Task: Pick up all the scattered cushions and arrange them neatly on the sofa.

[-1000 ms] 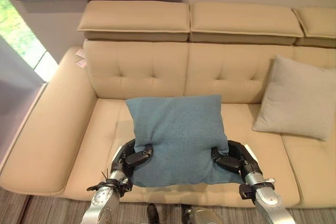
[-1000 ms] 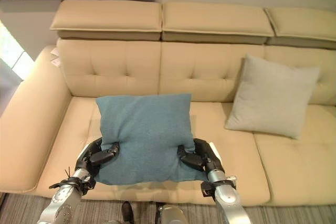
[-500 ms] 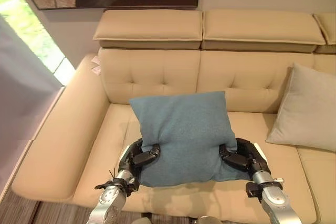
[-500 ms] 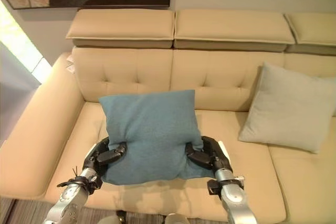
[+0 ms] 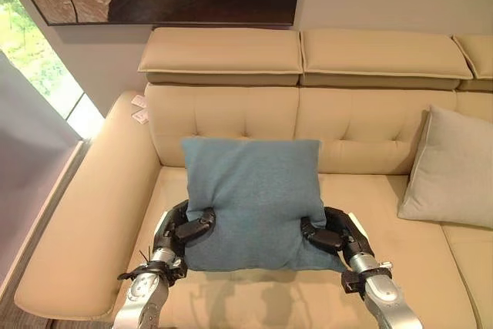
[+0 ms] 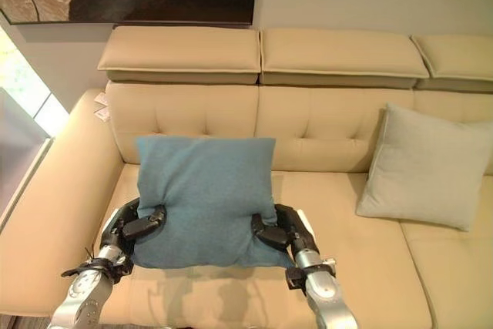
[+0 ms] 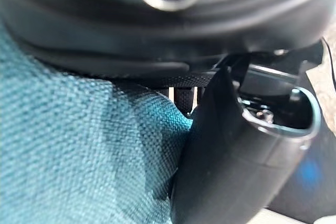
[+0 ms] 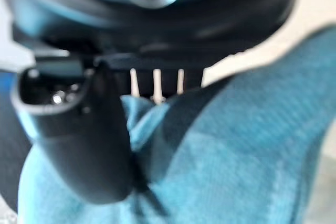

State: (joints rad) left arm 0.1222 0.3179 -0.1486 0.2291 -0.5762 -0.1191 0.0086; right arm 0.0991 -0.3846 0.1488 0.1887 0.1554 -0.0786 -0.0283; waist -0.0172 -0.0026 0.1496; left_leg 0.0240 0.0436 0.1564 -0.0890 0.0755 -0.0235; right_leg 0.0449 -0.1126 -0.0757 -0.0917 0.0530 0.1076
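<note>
Dark fingers and thumb of your left hand [image 5: 187, 230] are curled into the lower left edge of the blue cushion [image 5: 250, 198], and your right hand [image 5: 331, 236] pinches the lower right edge the same way; each wrist view shows a thumb pressed into the blue weave. You are carrying the cushion upright between the two hands, above the front of the seat at the left end of the sofa [image 5: 231, 113], its top edge level with the lower part of the tufted backrest behind it. I judge the step in hand to be the placing, and the grips look low, so the upper part of the cushion could flop forward as you let go. Bring both hands forward evenly so that the cushion stays square, lean its top against the backrest first, then lower its bottom edge onto the seat before you open either hand. Release both hands together; letting one side go first would probably twist it. A grey cushion [image 5: 453, 169] already leans against the backrest well to the right, so match its lean and keep the blue one apart from it, nearer the left armrest [image 5: 85, 221].
</note>
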